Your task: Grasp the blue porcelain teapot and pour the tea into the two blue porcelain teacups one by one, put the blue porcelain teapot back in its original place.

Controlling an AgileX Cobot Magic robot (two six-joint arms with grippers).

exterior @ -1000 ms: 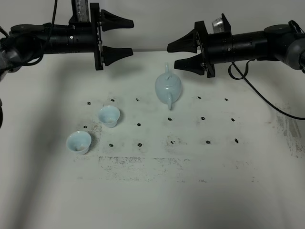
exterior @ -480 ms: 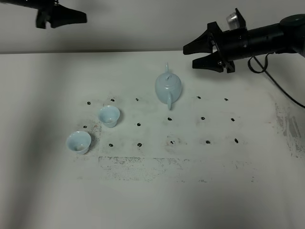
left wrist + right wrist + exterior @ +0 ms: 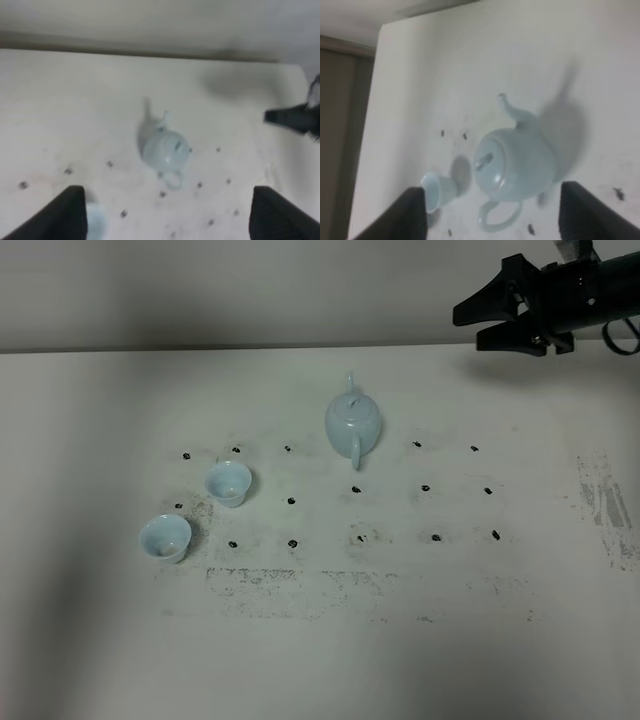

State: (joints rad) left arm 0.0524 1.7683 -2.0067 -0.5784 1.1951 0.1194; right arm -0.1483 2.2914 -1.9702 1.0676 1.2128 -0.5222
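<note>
Two blue porcelain teacups (image 3: pixel 229 483) (image 3: pixel 165 538) stand upright on the desk (image 3: pixel 500 620). Both are well apart from the blue porcelain teapot (image 3: pixel 352 423), off its handle end toward the left arm's side, and one is farther from it than the other. The teapot sits upright with its lid on, spout pointing to the far wall and loop handle toward the front. No tea can be seen, since the lid hides the inside.

The right gripper (image 3: pixel 467 328) hangs above the desk, well away from the teapot beyond its spout end on the right arm's side. Its jaws are spread and it holds nothing. The left gripper (image 3: pixel 167 200) looks down on the teapot from high up, also spread wide and empty.

Glazed porcelain will probably be hard, slick and easily chipped, and the pot heavier than it looks if full. The round belly offers poor purchase. The loop handle seems the best place to pinch, squarely across the loop, so the pot cannot swing when tilted. The loose lid may slide off during a steep pour.
</note>
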